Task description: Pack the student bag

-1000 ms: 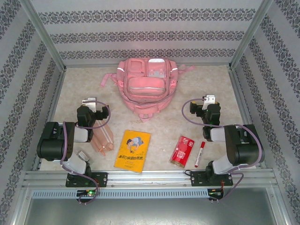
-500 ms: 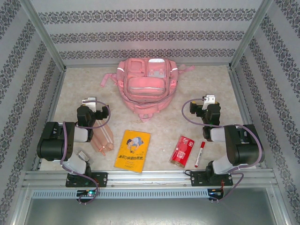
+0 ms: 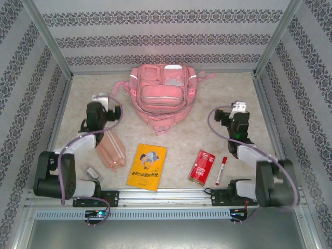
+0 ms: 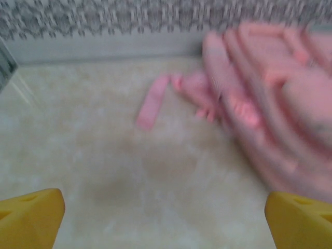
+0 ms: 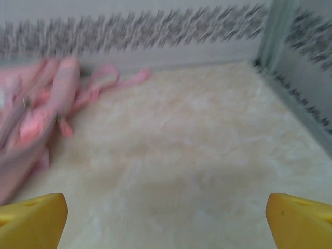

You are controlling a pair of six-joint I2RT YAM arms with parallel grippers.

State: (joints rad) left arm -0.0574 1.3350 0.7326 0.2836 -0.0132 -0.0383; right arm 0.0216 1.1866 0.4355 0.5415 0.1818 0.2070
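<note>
Left gripper [image 4: 165, 222]: its wrist view has the yellow fingertips [image 4: 31, 218] at the two bottom corners, spread wide, with bare table [image 3: 189, 129] between them and nothing held. Ahead and to the right in that view is the flank of the student bag [image 3: 161, 96], with a loose strap [image 4: 152, 102] flat on the table (blurred, so no detail).

The overhead view adds the layout. This gripper sits just left of the bag, not touching it. Under the left arm lies a peach-pink pouch [image 3: 112, 150]. Near that arm's base is a small grey item [image 3: 93, 172], too small to name.

The bag lies flat at the far centre, close to the back wall, pockets facing up. A yellow book [image 3: 147, 166] lies flat at the near centre. To its right is a red can [image 3: 202, 167] on its side, with a red-capped marker [image 3: 221, 170] just beside it.

Right gripper [image 5: 166, 223]: fingertips equally wide apart, empty, bare table between them. Its wrist view has the bag's edge and a looped strap [image 5: 111, 78] at far left. Overhead, the gripper is well right of the bag.
</note>
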